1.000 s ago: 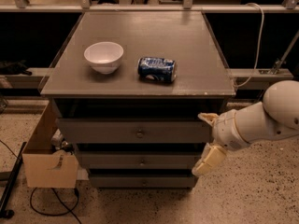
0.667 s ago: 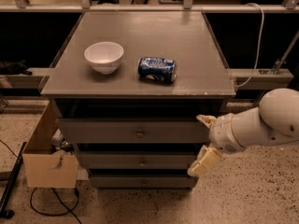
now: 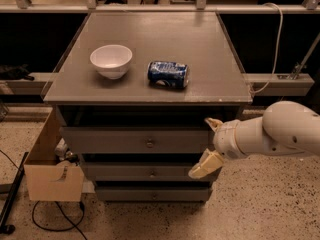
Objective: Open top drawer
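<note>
The top drawer point(image 3: 115, 140) is a grey front with a small round brass knob point(image 3: 149, 143), just under the grey tabletop point(image 3: 210, 59); it looks shut. Two shorter drawers point(image 3: 125, 172) sit below it. My gripper point(image 3: 207, 144) is on a white arm point(image 3: 280, 134) coming in from the right. It is open, with one cream fingertip point(image 3: 212, 123) at the drawer's upper right corner and the other point(image 3: 204, 166) lower, over the middle drawer. The gripper is to the right of the knob and is not holding it.
A white bowl point(image 3: 111, 60) and a blue can point(image 3: 168, 74) lying on its side rest on the tabletop. A cardboard box point(image 3: 50, 176) stands on the speckled floor at the cabinet's left, with cables point(image 3: 45, 219) beside it. A rail runs behind.
My arm and gripper have moved a little to the left, toward the drawer fronts. The drawers, bowl and can have not moved.
</note>
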### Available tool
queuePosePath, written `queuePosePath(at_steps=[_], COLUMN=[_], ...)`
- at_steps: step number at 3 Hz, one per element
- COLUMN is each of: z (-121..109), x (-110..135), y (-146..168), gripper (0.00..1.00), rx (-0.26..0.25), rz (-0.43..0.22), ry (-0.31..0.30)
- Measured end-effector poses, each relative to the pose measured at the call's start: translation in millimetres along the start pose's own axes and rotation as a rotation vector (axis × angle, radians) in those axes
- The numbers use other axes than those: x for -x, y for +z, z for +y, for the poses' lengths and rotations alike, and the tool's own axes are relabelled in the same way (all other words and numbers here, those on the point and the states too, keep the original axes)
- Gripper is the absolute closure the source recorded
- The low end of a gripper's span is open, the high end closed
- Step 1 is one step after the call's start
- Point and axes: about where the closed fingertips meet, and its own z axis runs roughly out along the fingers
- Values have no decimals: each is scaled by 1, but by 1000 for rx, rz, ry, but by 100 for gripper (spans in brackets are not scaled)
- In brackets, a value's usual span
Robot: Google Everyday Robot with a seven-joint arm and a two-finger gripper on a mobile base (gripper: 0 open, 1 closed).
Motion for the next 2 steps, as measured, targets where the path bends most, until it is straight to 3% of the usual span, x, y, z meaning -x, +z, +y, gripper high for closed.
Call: queuePosePath(at_steps=[2], z=[-16], x=[-1], y=[33], gripper=[0], rx=[-67], rz=[2], ry=[-7])
